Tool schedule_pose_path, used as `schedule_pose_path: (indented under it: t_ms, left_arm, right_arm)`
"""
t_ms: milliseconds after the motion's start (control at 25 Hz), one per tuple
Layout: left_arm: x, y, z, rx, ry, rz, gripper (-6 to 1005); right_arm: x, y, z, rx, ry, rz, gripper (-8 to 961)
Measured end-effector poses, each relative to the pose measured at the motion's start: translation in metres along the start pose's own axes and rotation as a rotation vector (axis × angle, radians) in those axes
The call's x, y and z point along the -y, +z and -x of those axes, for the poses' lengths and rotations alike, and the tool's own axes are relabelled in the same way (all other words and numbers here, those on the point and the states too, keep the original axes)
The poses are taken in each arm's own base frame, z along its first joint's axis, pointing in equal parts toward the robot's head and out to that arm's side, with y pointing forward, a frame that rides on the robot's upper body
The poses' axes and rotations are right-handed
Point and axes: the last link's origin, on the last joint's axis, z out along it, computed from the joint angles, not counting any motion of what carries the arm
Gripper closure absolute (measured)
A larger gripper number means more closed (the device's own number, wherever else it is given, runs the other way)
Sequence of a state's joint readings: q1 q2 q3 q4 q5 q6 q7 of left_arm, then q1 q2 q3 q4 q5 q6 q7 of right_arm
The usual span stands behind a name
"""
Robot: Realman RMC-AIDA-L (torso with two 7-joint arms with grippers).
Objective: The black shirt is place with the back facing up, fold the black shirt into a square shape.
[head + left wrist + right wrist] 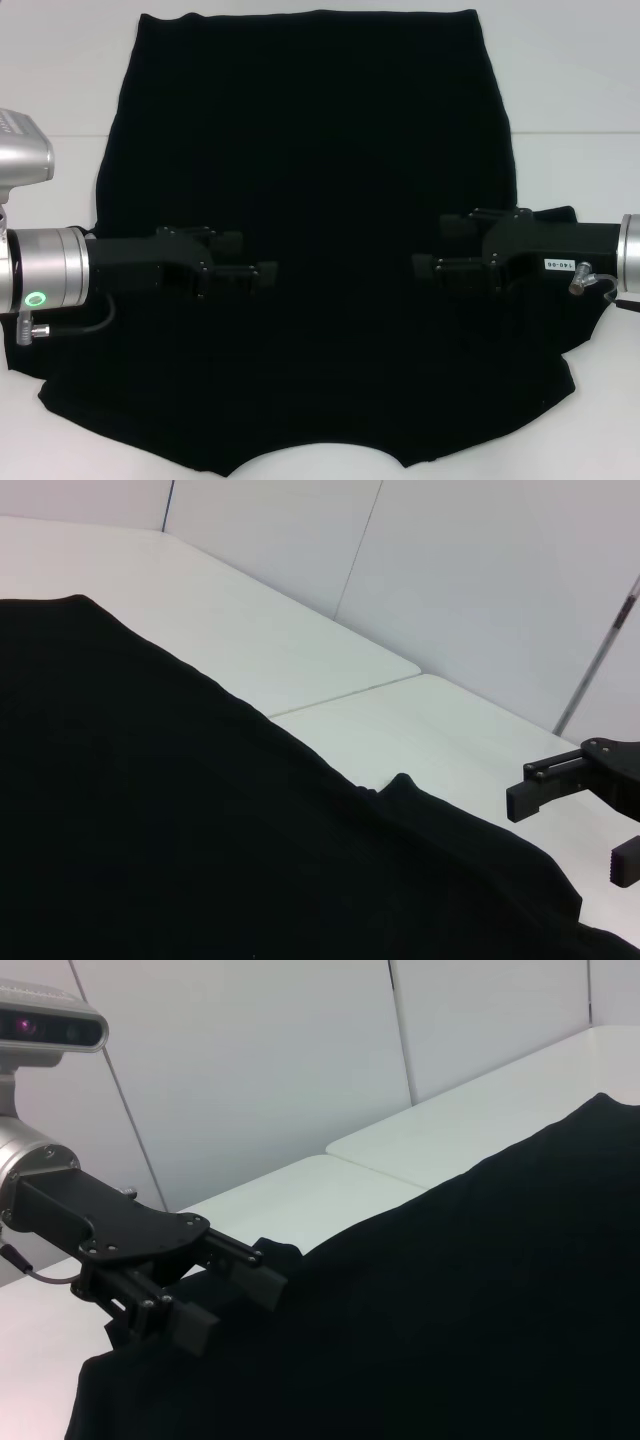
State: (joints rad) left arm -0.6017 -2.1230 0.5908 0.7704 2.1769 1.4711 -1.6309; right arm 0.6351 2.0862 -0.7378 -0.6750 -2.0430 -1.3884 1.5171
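Observation:
The black shirt [310, 130] lies flat on the white table [60, 80], plain black side up, with its straight hem at the far edge. My left gripper [245, 257] reaches in from the left over the shirt's near half, fingers apart and holding nothing. Opposite it, my right gripper [440, 248] reaches in from the right, also open and empty. The left wrist view shows the shirt [150, 810] and the right gripper [575, 825] farther off. In the right wrist view the left gripper [225, 1302] hangs open just above the shirt [480, 1290].
White table surface [300, 650] shows along both sides of the shirt and beyond its far edge, with a seam between two tabletops [50, 136]. White wall panels [250, 1070] stand behind the table. The shirt's near edge stops short of the front of the table.

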Motion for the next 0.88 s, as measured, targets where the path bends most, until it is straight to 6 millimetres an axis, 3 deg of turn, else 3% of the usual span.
schedule_pose_path:
  t_ms: [560,720,880]
  left_arm:
    - [0.001,-0.001,0.000,-0.002,-0.020,-0.004,198]
    - [0.010,-0.013,-0.006,-0.007,-0.159,-0.045,201]
    - [0.019,-0.035,-0.010,-0.008,-0.309,-0.091,204]
  right_arm:
    - [0.002,0.000,0.002,0.010,0.008,-0.013,76]
    - [0.017,-0.003,0.021,0.068,0.175,-0.086,76]
    - [0.042,-0.013,0.054,0.102,0.352,-0.157,76]
